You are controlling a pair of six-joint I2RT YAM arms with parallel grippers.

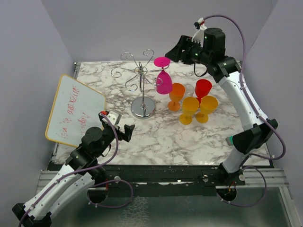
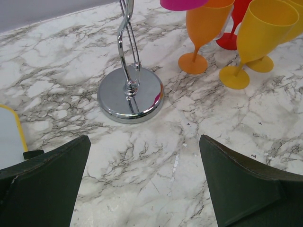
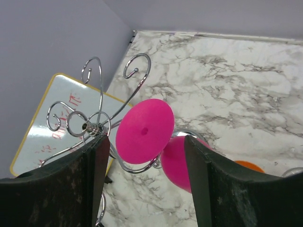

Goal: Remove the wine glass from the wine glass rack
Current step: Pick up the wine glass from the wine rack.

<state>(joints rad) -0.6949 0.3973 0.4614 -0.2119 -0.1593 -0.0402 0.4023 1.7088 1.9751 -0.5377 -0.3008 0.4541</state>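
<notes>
A whiteboard (image 1: 75,109) with red writing lies at the left edge of the marble table (image 1: 161,137). Beside it the left gripper (image 1: 128,131) sits low over the table, its jaws spread wide and holding nothing, facing the rack's round base. The chrome rack (image 1: 143,92) stands mid-table. A pink wine glass (image 1: 164,81) hangs upside down from a wire arm on its right side, foot uppermost. The right gripper (image 1: 170,55) hovers at that foot, jaws apart on either side of it and not gripping. To the right stand an orange glass (image 1: 176,95), two yellow glasses (image 1: 189,109) and a red glass (image 1: 203,88).
</notes>
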